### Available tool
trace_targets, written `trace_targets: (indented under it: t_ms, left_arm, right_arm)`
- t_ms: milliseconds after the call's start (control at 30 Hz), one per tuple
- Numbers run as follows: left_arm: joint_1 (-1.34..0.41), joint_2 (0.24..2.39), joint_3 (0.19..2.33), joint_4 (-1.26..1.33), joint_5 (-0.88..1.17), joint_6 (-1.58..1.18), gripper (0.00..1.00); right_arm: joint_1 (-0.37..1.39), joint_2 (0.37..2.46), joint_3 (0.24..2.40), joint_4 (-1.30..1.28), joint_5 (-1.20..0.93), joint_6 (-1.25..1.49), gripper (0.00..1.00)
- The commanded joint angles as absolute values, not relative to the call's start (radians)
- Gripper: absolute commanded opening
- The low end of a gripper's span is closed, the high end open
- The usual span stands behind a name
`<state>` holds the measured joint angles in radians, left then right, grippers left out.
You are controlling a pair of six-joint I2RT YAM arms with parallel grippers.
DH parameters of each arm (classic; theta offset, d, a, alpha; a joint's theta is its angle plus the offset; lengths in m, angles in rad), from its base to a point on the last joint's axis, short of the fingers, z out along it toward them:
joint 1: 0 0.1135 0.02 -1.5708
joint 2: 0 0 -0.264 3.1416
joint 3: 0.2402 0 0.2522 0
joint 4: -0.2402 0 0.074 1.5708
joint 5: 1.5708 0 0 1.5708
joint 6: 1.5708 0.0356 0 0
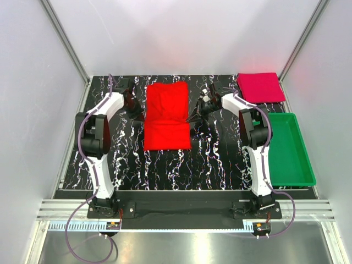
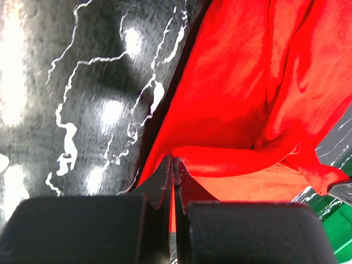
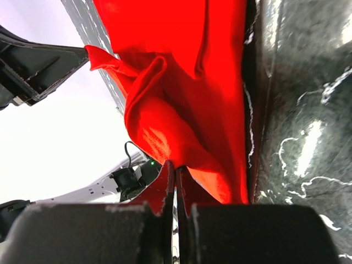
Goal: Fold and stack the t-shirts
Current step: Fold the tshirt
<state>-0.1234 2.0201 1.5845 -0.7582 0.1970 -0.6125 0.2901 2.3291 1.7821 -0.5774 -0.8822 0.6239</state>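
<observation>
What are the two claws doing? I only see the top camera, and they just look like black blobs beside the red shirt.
Observer: The left wrist camera shows the left gripper shut, pinching the edge of the red t-shirt.
Operator: And the other claw?
Observer: In the right wrist view the right gripper is shut too, with the same shirt's edge caught between its fingers.
Operator: Is the cloth flat there?
Observer: No. Just above the right gripper's fingers the cloth bunches into a raised, curled fold.
</observation>
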Motion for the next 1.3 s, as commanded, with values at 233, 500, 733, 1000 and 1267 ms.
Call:
trace_targets:
  t_ms: [233, 500, 733, 1000, 1267]
  left_arm:
    - [-0.110, 2.091, 1.785, -0.781, 0.183, -0.473, 0.15]
    - [-0.129, 1.829, 1.590, -0.775, 0.190, -0.445, 0.34]
    - [-0.178, 1.735, 1.266, -0.522, 0.429, -0.546, 0.31]
    - [-0.210, 1.907, 1.328, -0.442, 0.451, -0.560, 0.31]
    - [-0.196, 2.065, 1.500, -0.466, 0.452, -0.572, 0.31]
  right_arm:
    - [0.239, 2.431, 1.969, -0.681, -0.885, 0.555, 0.33]
    - [0.254, 2.233, 1.910, -0.859, -0.706, 0.422, 0.49]
    - [0.389, 2.140, 1.697, -0.689, -0.552, 0.529, 0.40]
    - [0.474, 2.273, 1.808, -0.637, -0.430, 0.578, 0.18]
    - [0.456, 2.388, 1.960, -0.635, -0.414, 0.574, 0.17]
